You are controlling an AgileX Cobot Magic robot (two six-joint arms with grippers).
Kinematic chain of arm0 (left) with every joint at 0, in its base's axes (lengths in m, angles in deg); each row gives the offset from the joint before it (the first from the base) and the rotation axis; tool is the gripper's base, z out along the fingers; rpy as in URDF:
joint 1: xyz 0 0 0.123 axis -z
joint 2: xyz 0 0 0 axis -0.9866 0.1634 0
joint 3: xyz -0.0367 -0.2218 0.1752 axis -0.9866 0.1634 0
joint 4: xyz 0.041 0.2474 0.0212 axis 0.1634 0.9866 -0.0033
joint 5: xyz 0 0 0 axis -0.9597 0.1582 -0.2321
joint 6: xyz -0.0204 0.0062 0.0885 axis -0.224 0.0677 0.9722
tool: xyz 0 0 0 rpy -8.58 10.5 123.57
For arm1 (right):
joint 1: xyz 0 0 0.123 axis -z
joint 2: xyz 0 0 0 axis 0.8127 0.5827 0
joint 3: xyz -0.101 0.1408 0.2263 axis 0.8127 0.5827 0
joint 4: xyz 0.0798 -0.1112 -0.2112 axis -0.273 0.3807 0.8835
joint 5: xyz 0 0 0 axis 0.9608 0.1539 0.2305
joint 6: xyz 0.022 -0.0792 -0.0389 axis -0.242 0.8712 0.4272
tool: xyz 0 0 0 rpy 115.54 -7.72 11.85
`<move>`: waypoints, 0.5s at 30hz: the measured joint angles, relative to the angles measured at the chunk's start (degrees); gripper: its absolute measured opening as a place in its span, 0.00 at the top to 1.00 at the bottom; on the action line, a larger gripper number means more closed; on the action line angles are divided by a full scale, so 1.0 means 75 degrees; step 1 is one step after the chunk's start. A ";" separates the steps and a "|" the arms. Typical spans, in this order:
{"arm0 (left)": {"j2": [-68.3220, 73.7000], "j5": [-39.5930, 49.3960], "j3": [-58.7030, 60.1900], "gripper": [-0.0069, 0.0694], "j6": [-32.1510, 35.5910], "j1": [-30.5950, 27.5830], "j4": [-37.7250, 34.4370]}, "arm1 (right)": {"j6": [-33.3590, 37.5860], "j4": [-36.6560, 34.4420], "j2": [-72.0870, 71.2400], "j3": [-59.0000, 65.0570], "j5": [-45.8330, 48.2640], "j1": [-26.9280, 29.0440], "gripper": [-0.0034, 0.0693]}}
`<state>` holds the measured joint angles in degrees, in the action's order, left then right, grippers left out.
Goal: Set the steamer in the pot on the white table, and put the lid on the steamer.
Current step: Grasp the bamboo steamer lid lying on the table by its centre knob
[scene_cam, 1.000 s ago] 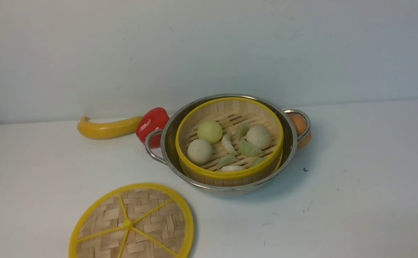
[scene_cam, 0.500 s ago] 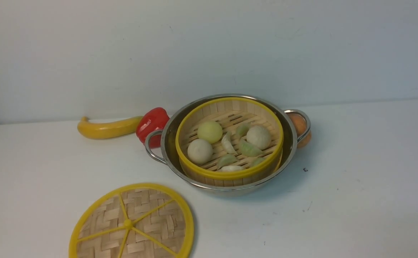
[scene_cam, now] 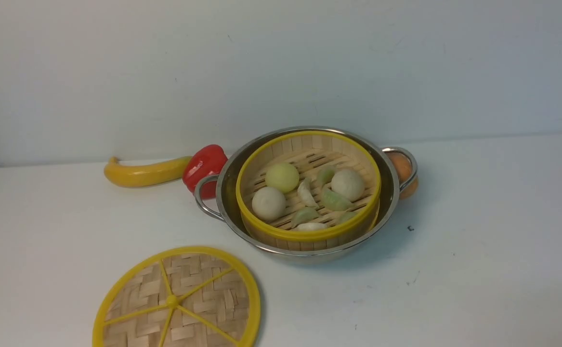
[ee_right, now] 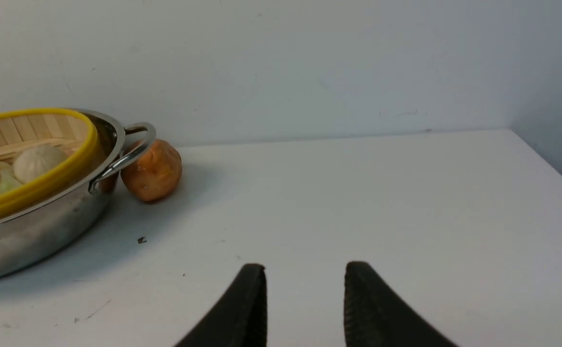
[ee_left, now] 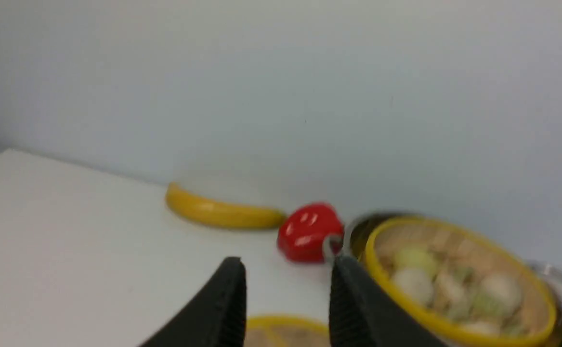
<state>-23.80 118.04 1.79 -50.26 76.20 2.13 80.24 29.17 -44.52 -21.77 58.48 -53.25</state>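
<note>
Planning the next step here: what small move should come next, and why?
Probably lower the left claw toward the lid: the steamer already sits in the pot, uncovered, while the lid lies flat on the table on the left, and that claw is open and empty.

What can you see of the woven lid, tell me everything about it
The lid is a flat round disc of woven bamboo-like strips, with a yellow rim and five yellow spokes meeting at a centre knob. It lies flat on the white table, nearer the robot than the pot and to its left, apart from it, not on the steamer. Only the table touches it; the front view cuts off its near edge.
</note>
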 joint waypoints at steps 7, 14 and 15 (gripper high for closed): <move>0.2956 0.3779 -0.2096 0.59 0.2512 0.0000 -0.0571 | -0.0061 0.0000 0.0000 0.0000 0.0000 0.0000 0.62; 0.5995 0.4676 -0.3265 0.46 0.5195 0.0000 -0.1950 | -0.0171 0.0000 0.0000 0.0000 0.0000 0.0000 0.62; 0.6443 0.4692 -0.3414 0.43 0.5339 0.0000 -0.2089 | -0.0171 0.0000 0.0000 0.0000 0.0000 0.0000 0.62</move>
<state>24.52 153.23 -23.81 -10.21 76.20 -13.54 78.96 29.17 -44.52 -21.77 58.48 -53.25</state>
